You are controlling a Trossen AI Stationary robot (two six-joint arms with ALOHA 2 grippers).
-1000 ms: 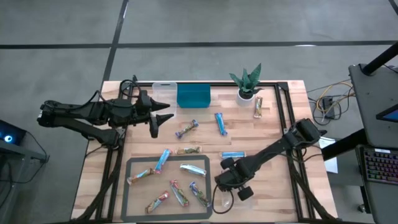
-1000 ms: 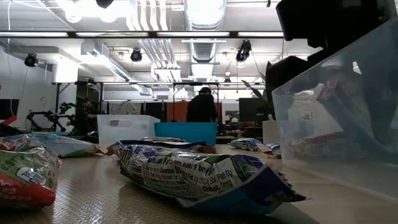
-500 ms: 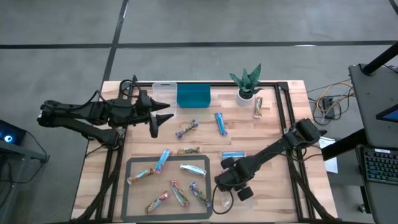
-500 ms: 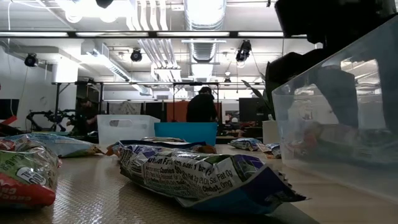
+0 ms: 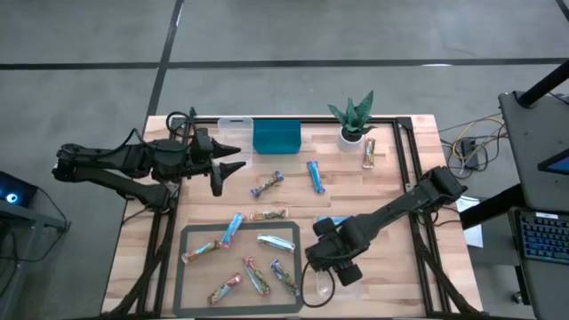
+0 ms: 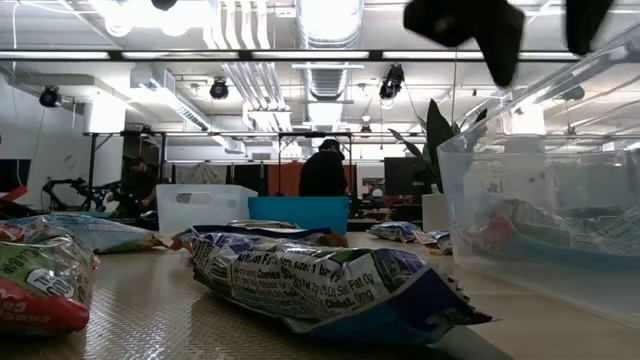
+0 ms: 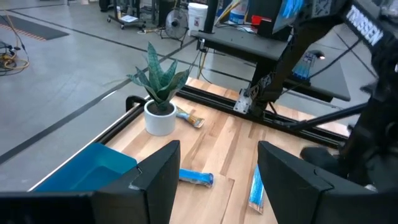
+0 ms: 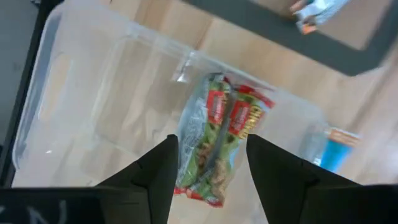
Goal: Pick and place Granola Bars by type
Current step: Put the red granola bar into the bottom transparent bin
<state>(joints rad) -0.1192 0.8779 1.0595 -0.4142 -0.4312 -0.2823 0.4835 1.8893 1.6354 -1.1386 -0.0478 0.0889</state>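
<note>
High view: the right gripper (image 5: 322, 277) is lifting over the clear tub (image 5: 318, 286) at the bench's (image 5: 400, 187) near edge, its arm now stretched a little straighter than a second ago. The left gripper (image 5: 216, 180) is waiting well apart, near the teal bin (image 5: 276, 138), fingers spread and empty. Several bars are lying on the grey mat (image 5: 191, 236) beside the right fingers; more are scattered across the bench beyond it.

Low view: where the right gripper was filling the tub a second ago, only its dark fingers (image 6: 497, 38) are showing above the rim, and two bars are lying on the tub floor below them.

Left wrist view: the open left fingers are framing a plant (image 7: 158, 87) and two blue bars (image 7: 196, 178), none touched.

Right wrist view: the right fingers (image 8: 158, 168) are standing parted with nothing between them, and two green-and-red bars are resting in the tub directly beneath.

Judgement: the drop is done, two mixed-colour bars are sorted, and the gripper is free for the next.
</note>
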